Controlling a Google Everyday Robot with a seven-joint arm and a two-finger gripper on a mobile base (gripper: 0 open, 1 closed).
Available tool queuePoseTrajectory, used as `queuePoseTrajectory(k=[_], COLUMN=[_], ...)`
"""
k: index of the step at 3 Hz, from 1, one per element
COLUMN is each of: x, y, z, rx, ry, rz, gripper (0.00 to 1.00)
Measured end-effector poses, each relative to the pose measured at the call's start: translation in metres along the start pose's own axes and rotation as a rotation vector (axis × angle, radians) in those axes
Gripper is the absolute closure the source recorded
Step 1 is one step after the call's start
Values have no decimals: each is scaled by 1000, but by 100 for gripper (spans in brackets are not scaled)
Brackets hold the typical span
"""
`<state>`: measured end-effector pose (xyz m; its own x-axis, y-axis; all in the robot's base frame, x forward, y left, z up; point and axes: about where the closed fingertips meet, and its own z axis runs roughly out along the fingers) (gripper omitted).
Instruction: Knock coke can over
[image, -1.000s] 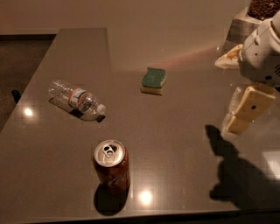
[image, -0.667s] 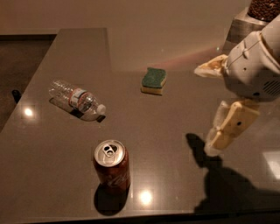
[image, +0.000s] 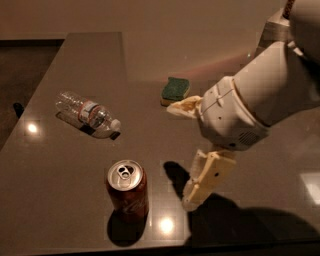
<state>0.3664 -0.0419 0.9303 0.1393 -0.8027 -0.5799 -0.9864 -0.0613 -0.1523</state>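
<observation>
The coke can (image: 128, 194) stands upright near the front edge of the dark table (image: 90, 60), red with a silver top and pull tab. My gripper (image: 179, 156) hangs just to the right of the can, a short gap away, not touching it. Its two cream fingers are spread wide: one (image: 183, 107) points left near the sponge, the other (image: 207, 177) reaches down toward the table beside the can. The gripper holds nothing.
A clear plastic water bottle (image: 88, 114) lies on its side to the left, behind the can. A green and yellow sponge (image: 175, 90) sits behind the gripper. The table's front edge runs just below the can. The arm's shadow falls at the front right.
The arm and gripper have swung left and down from the right edge toward the can. The can, bottle and sponge have not moved.
</observation>
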Motion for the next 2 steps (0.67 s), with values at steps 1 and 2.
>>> queuePoseTrajectory(k=[1,2], x=[-11,-25], y=[9,22], z=[24,45], rx=[-53,-113], ry=[-32,-71], rz=[-25,-51], gripper=[0,0])
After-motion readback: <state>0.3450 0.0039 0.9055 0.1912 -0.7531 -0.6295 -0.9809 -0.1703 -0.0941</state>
